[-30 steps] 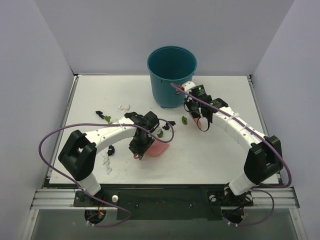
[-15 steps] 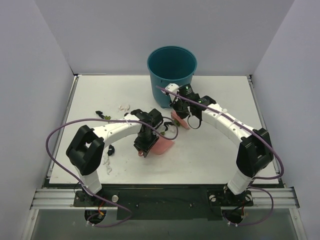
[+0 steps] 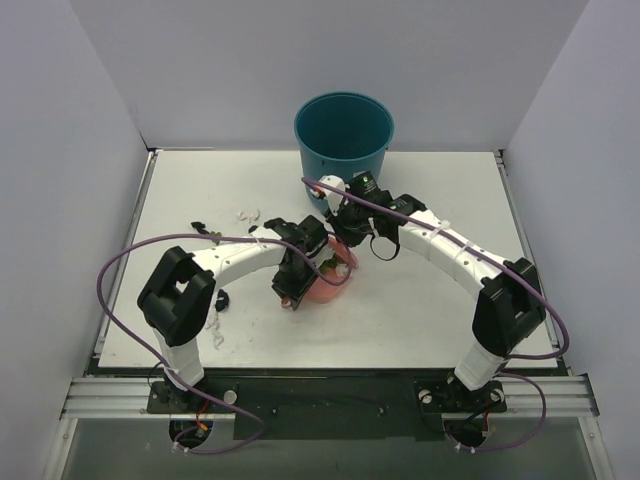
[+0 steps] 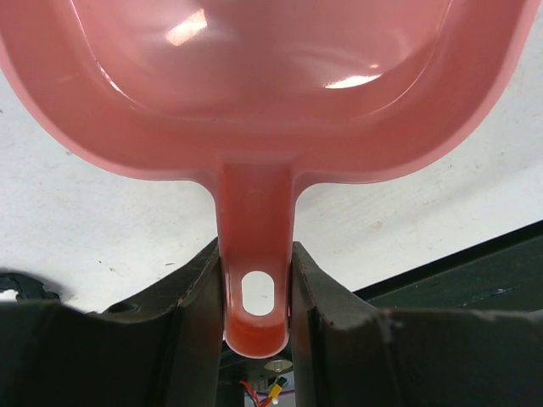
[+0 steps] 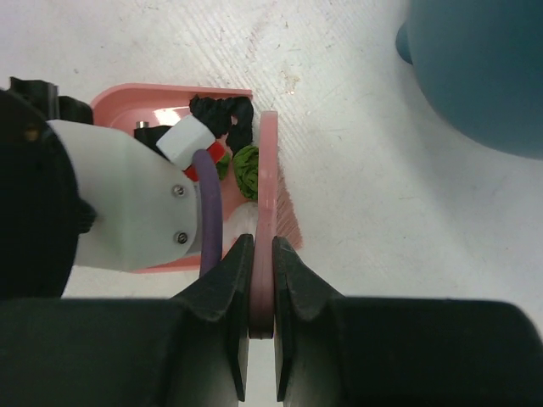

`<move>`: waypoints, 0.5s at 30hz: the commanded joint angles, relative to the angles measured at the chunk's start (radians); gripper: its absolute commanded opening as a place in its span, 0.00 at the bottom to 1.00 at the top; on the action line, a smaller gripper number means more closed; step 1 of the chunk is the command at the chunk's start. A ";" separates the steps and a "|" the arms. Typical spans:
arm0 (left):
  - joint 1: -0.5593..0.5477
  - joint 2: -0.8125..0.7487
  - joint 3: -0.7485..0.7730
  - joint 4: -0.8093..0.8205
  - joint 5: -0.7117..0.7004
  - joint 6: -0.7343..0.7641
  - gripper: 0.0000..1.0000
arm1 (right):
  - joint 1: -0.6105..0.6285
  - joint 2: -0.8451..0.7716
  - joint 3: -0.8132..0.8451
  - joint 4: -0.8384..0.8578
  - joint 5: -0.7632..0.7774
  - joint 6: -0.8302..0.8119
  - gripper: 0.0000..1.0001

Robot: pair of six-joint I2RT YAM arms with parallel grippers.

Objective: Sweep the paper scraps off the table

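My left gripper (image 3: 290, 292) is shut on the handle of the pink dustpan (image 3: 326, 284), which lies on the white table (image 3: 420, 320). In the left wrist view the handle (image 4: 254, 254) sits between the jaws of that gripper (image 4: 254, 292). My right gripper (image 5: 260, 254) is shut on the pink brush (image 5: 268, 186), held on edge at the pan's mouth (image 5: 127, 97). A black scrap (image 5: 222, 112) and a green scrap (image 5: 246, 165) lie against the brush at the pan. More paper scraps lie to the left: black and green (image 3: 205, 232), white (image 3: 245, 213), black (image 3: 220, 298), white (image 3: 212, 325).
A teal bin (image 3: 343, 150) stands at the back middle of the table, just behind the right gripper (image 3: 347, 232); it also shows in the right wrist view (image 5: 484, 68). Grey walls close three sides. A purple cable loops off each arm.
My right gripper has moved left with the brush, pushing the green and black scraps to the dustpan. My left gripper has shifted the dustpan slightly right, toward the brush.
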 commanded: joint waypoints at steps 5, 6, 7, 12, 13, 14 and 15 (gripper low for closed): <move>0.001 -0.048 -0.051 0.174 -0.049 -0.084 0.00 | 0.022 -0.108 -0.010 -0.101 -0.130 0.027 0.00; -0.002 -0.056 -0.057 0.184 -0.050 -0.103 0.00 | 0.020 -0.120 -0.010 -0.101 -0.130 0.036 0.00; -0.007 -0.073 -0.074 0.206 -0.088 -0.109 0.00 | 0.020 -0.131 -0.012 -0.103 -0.128 0.039 0.00; -0.028 -0.143 -0.123 0.270 -0.164 -0.166 0.00 | 0.020 -0.167 0.005 -0.123 -0.093 0.076 0.00; -0.031 -0.152 -0.137 0.284 -0.182 -0.172 0.00 | 0.019 -0.170 0.013 -0.136 -0.079 0.082 0.00; -0.038 -0.171 -0.141 0.292 -0.188 -0.178 0.00 | 0.019 -0.177 0.022 -0.141 -0.053 0.091 0.00; -0.041 -0.178 -0.152 0.301 -0.205 -0.186 0.00 | 0.019 -0.189 0.034 -0.144 -0.038 0.099 0.00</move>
